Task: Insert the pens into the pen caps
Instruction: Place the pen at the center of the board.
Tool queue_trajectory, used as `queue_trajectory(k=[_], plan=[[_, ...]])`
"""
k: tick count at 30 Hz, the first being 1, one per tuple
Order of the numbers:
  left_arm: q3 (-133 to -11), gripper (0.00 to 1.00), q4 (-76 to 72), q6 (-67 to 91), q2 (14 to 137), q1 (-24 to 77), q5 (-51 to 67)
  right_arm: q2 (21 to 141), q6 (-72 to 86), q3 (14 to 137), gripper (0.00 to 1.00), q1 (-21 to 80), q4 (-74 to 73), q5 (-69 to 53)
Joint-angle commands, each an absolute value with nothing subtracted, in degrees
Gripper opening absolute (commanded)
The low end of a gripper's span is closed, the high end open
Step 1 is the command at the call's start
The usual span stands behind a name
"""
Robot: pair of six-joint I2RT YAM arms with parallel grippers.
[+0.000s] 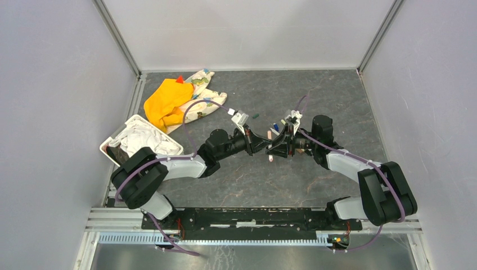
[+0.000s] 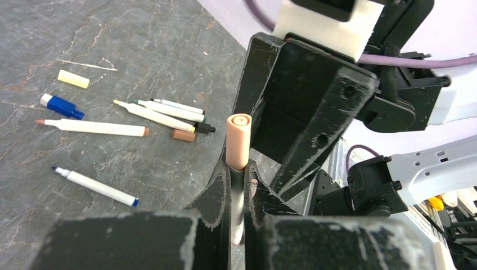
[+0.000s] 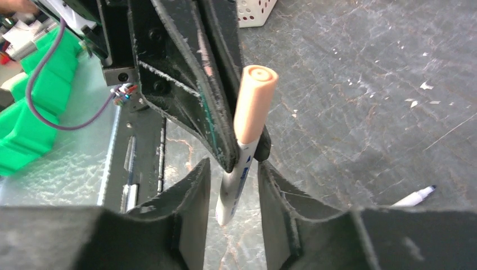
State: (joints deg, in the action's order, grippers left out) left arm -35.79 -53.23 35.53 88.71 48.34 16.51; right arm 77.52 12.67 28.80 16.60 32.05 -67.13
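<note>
- L pincer (image 2: pixel 238 175) clamped shut on the peach-capped pen (image 2: pixel 238 138), gripping the barrel just below the cap. Pen lies roughly level betw. its fingers.
- R pincer (image 3: pixel 233 174) open: its fingers sit either side of the same pen's white barrel, w/ a slim gap showing on each side.
- Top view: both pincers meet tip to tip around mid-tabletop, pen between them.
- Tabletop (image 1: pixel 315 101): dark grey stone-look sheet w/ pale veins, scuffs and white flecks. It fills the floor of the cell.
- Loose pens lie flat in a group beyond the L pincer: brown-tipped pen (image 2: pixel 93 127), blue-tipped pen (image 2: pixel 95 187), and three white pens (image 2: pixel 160 116) side by side, close together.
- Loose caps nearby: cream cap (image 2: pixel 73 79) and blue cap (image 2: pixel 61 106) near each other; brown cap (image 2: pixel 183 135) just beside the ends of the three white pens.
- White basket (image 1: pixel 119 132) at the left edge w/ a white cloth (image 1: pixel 140 138) inside.
- Orange cloth (image 1: pixel 166 101) overlaps a patterned cloth (image 1: pixel 205 93) toward the far left corner.
- Room: plain pale walls on three sides, alu posts at the back corners, metal rail along the near edge carrying both arm bases.
</note>
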Motion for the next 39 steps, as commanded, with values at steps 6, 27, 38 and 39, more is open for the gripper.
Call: queue_trajectory(k=[6, 27, 38, 39], plan=[[-28.41, 0.02, -42.4, 34.2, 80.46, 44.32, 2.32, 74.45, -18.8, 38.78, 0.77, 16.8, 3.85, -56.33], [-44.96, 0.15, 10.64, 40.28, 89.86, 28.89, -27.54, 71.41, -27.07, 41.31, 0.83, 11.24, -4.17, -48.87], [-45.57, 0.56, 11.51, 39.11, 80.25, 28.86, -21.97, 69.91, -27.38, 41.22, 0.84, 9.88, -4.09, -48.87], [-45.54, 0.57, 11.4, 38.4, 78.71, 28.88, -20.06, 69.64, -27.49, 41.13, 0.84, 9.74, -4.11, -48.82]])
